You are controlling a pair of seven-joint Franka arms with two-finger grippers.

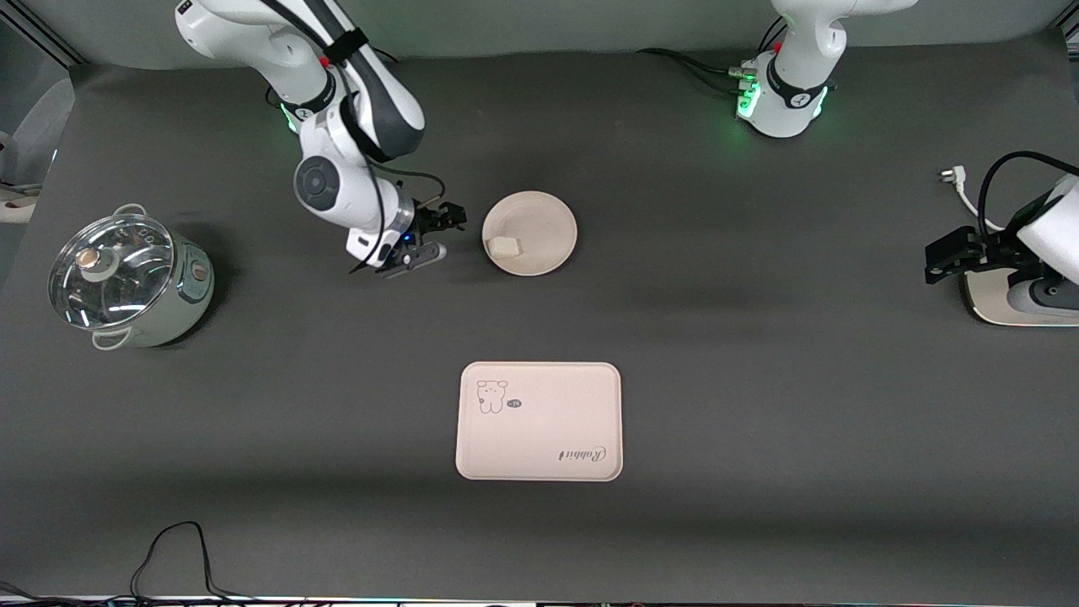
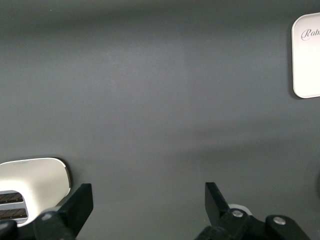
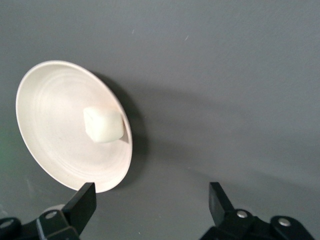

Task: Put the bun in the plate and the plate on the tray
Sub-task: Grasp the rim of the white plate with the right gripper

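Note:
The round cream plate (image 1: 552, 221) lies on the dark table, farther from the front camera than the tray (image 1: 539, 438). The small off-white bun (image 1: 504, 246) rests in the plate near the rim toward the right arm's end. My right gripper (image 1: 437, 234) hangs low beside that rim, open and empty; its wrist view shows the plate (image 3: 47, 102) and the bun (image 3: 103, 125) just off one fingertip (image 3: 85, 197). My left gripper (image 1: 934, 260) waits open and empty at the left arm's end of the table (image 2: 148, 200). A corner of the tray (image 2: 307, 60) shows in its wrist view.
A pot with a glass lid (image 1: 126, 282) stands at the right arm's end. A white toaster-like appliance (image 1: 1011, 299) sits under the left arm, also seen as a white appliance (image 2: 35, 177) in its wrist view. A plug and cable (image 1: 957, 181) lie nearby.

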